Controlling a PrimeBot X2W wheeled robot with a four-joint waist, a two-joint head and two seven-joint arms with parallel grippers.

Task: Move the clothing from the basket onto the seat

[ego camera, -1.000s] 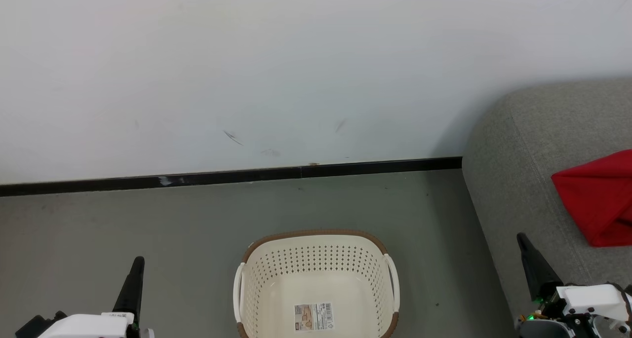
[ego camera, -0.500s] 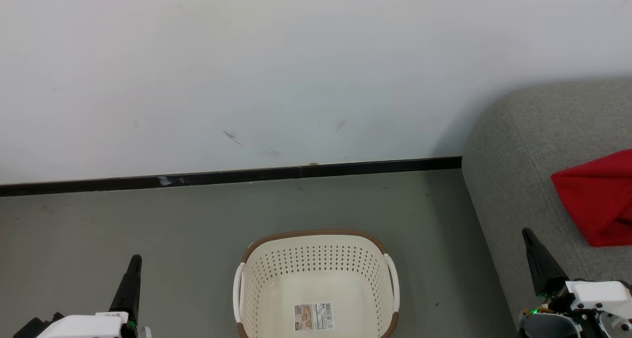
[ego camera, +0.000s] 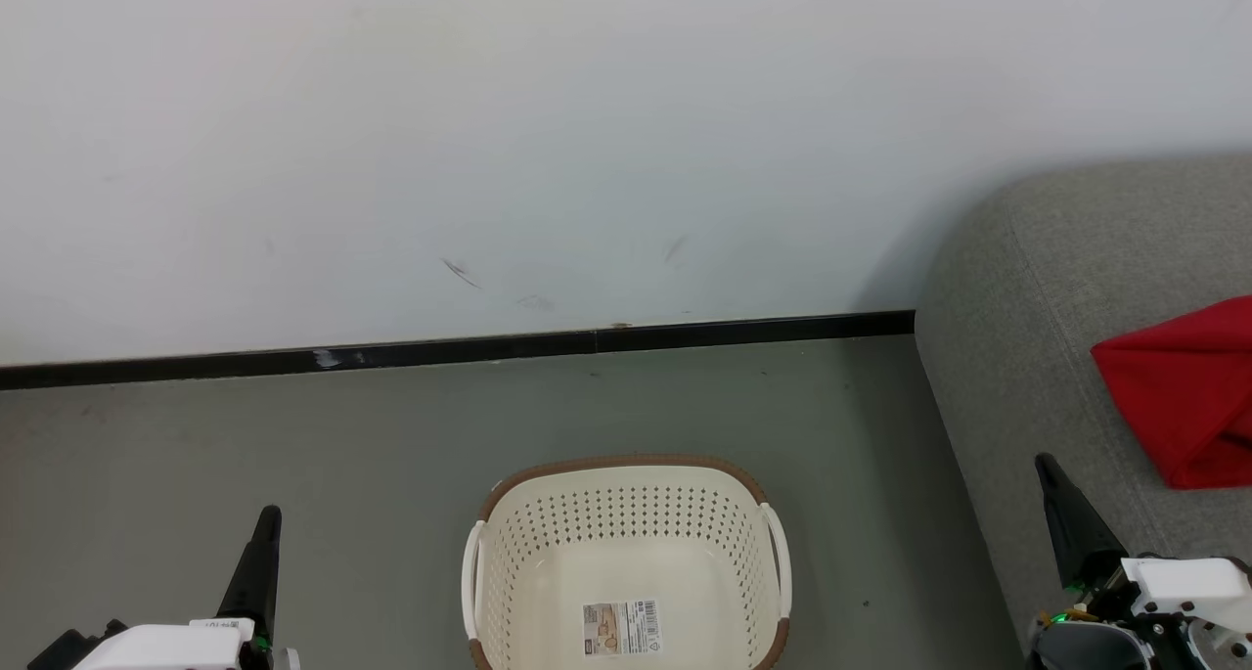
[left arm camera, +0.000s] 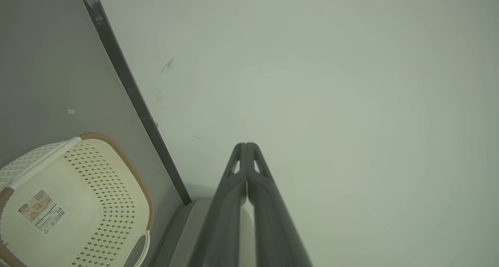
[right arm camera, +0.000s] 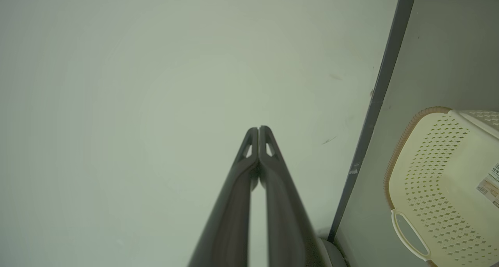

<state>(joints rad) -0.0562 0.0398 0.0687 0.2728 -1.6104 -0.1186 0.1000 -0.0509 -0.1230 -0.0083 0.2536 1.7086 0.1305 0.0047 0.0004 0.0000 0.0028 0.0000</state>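
Both left claw [ego camera: 268, 515] and right claw [ego camera: 1046, 465] are closed; clothing [ego camera: 1185, 396] on seat [ego camera: 1027, 298] points leftward.

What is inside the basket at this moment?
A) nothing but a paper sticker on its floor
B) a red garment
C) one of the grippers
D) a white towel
A: the basket holds nothing on its cream floor apart from the paper sticker, while the clothing lies on the seat.

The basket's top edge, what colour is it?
Brown, on the basket's rim; the head view shows it best.
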